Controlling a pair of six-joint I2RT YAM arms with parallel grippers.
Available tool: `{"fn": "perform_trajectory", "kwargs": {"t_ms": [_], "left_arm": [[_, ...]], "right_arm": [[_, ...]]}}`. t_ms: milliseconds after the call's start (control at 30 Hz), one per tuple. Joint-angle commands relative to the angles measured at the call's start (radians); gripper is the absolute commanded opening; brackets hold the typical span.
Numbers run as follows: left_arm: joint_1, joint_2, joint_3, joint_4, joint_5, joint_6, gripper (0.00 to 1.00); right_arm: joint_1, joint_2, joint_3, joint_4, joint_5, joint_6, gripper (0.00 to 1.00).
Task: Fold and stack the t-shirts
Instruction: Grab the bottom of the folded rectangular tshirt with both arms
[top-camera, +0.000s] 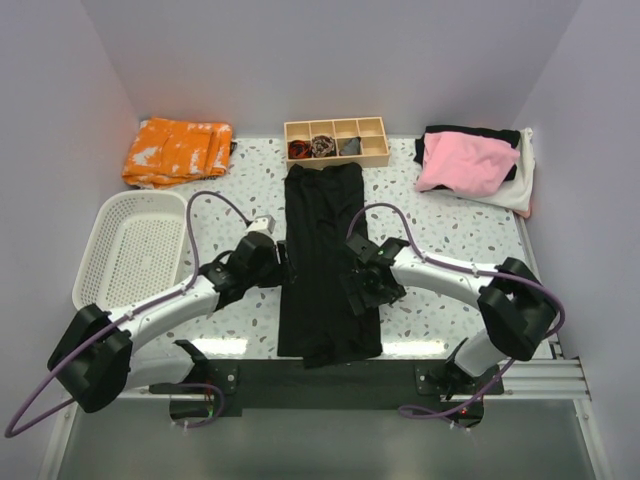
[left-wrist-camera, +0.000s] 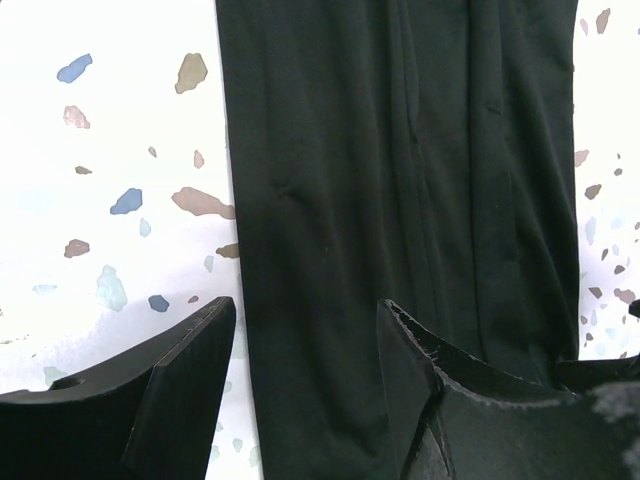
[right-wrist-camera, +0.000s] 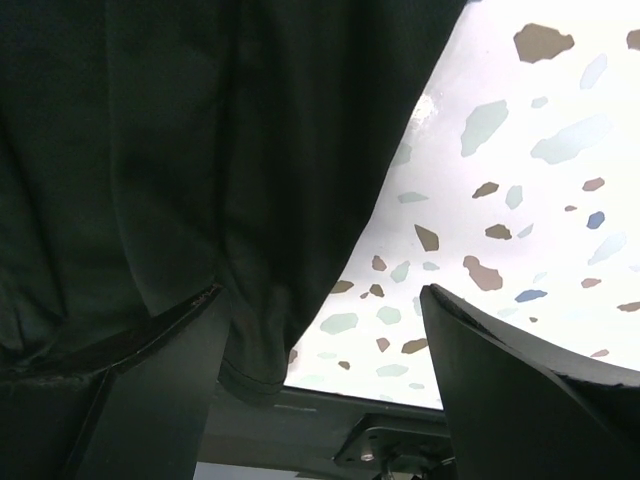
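Fingers (left-wrist-camera: 180, 390) on the left gripper (left-wrist-camera: 305, 310) are spread apart with nothing pinched. One hangs over bare table, the other over the left edge of the black t-shirt (left-wrist-camera: 400, 150). Same deal with the right gripper (right-wrist-camera: 322, 295): its fingers (right-wrist-camera: 520, 390) are wide and released, one tucked in at the cloth's right edge, the other out over the tabletop.

The shirt itself is folded into a long narrow strip running down the middle of the table (top-camera: 450, 225), between the two arms. Its near end laps onto the dark strip at the table's front edge.

The surface is white terrazzo with little blue, brown and grey flecks, pretty glossy up close. The walls (top-camera: 330, 60) are plain pale lilac on three sides.

A white mesh basket (top-camera: 140, 197) sits at the left. At the back left there's an orange cloth (top-camera: 178, 150) with white pattern. A wooden divider tray (top-camera: 336, 161) sits back centre, just beyond the far end of the strip, with small dark rolls in three slots. Back right is a pile with a pink shirt (top-camera: 465, 162) on top, a black shirt (top-camera: 470, 132) and a white shirt (top-camera: 522, 180) under it.
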Motion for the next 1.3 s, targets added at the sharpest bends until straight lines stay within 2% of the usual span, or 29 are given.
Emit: {"fn": "perform_trajectory", "kwargs": {"t_ms": [0,333,533,1067,1267], "left_arm": [[-0.006,0.019,0.014,0.014,-0.018,-0.001,0.63],[-0.006,0.056,0.02,0.016,-0.007,0.007,0.63],[-0.005,0.059,0.012,0.019,-0.009,0.0,0.63],[-0.006,0.083,-0.012,0.049,0.005,-0.016,0.63],[-0.006,0.082,-0.028,0.056,0.006,-0.03,0.63]], "right_arm": [[0.018,0.004,-0.01,-0.014,0.034,0.047,0.81],[0.088,0.06,0.027,-0.006,-0.003,0.056,0.82],[0.105,0.036,0.052,-0.006,-0.019,0.041,0.83],[0.137,0.071,0.003,0.104,-0.249,0.013,0.84],[0.14,0.09,0.012,0.071,-0.202,0.009,0.84]]}}
